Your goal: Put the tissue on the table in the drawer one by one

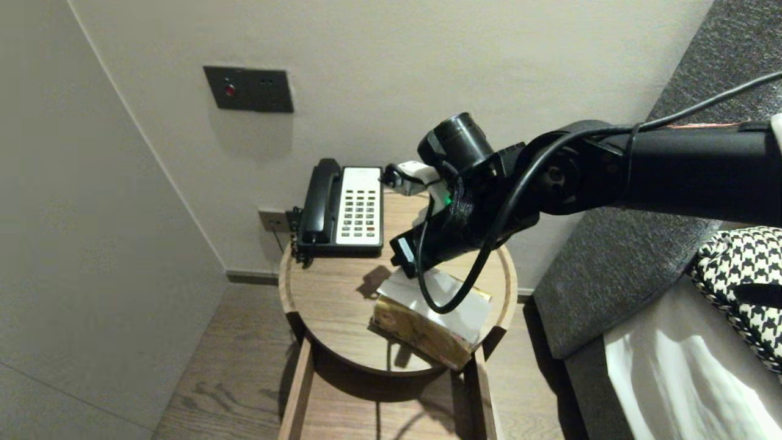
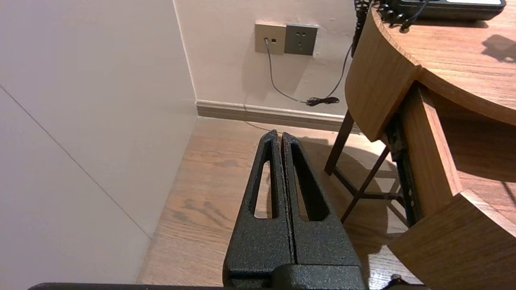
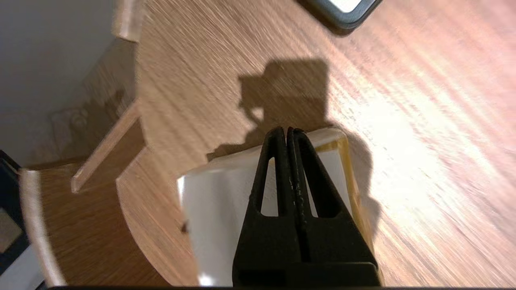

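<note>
Right gripper [image 3: 286, 131]: fingers pressed together, holding nothing; poised over the box's white top near one edge; contact cannot be told
Box [image 1: 427, 324]: gold-sided; lies at the round worktop's [image 1: 330, 299] front edge, well apart from the telephone [image 1: 342, 208] at the back
Head view alone: whole telephone; the arm hides the right fingertips
Left wrist view alone: left gripper [image 2: 281, 135], fingers together, parked low beside the worktop above the floor [image 2: 209, 193]; wall socket [image 2: 286, 39]
</note>
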You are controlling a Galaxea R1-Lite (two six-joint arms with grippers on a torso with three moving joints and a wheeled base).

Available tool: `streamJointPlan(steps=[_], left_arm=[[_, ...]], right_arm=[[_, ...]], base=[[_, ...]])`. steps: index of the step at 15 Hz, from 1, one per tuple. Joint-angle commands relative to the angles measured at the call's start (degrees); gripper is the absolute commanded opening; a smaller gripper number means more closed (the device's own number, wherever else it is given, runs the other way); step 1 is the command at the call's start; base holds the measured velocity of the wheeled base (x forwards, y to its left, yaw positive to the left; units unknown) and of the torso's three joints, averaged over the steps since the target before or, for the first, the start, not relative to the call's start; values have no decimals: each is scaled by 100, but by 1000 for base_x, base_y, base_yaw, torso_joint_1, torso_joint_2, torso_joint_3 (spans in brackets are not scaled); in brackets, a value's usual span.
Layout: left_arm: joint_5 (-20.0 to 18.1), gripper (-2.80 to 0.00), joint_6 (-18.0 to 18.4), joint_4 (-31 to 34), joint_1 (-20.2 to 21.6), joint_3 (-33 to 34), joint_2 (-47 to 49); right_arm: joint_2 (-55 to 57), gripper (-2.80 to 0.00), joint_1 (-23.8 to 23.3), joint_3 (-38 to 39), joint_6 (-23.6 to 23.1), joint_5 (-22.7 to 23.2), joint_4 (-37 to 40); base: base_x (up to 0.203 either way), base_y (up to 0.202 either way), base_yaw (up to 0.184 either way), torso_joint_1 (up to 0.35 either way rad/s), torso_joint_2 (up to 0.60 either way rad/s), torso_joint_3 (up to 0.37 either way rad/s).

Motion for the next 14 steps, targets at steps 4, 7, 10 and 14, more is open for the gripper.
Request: streamJointPlan(steps=[4,7,10,14], left_arm=[[3,-280,-4,0,2,0,-26],[3,-280,-4,-7,2,0,-26],[3,-280,-4,-5,2,0,-26],[3,-280,-4,0,2,0,-26]], right_arm=[[-799,-280,-52,24,29,-292,609],[-1263,-280,-183,358,-78,-456,640],[-1514,-280,-193,508,-57,-444,687],[-1831,-280,-198,905,-196,-405,707]], base=[[0,0,0,0,0,0],[0,0,0,0,0,0],[0,0,0,0,0,0],[0,0,0,0,0,0]])
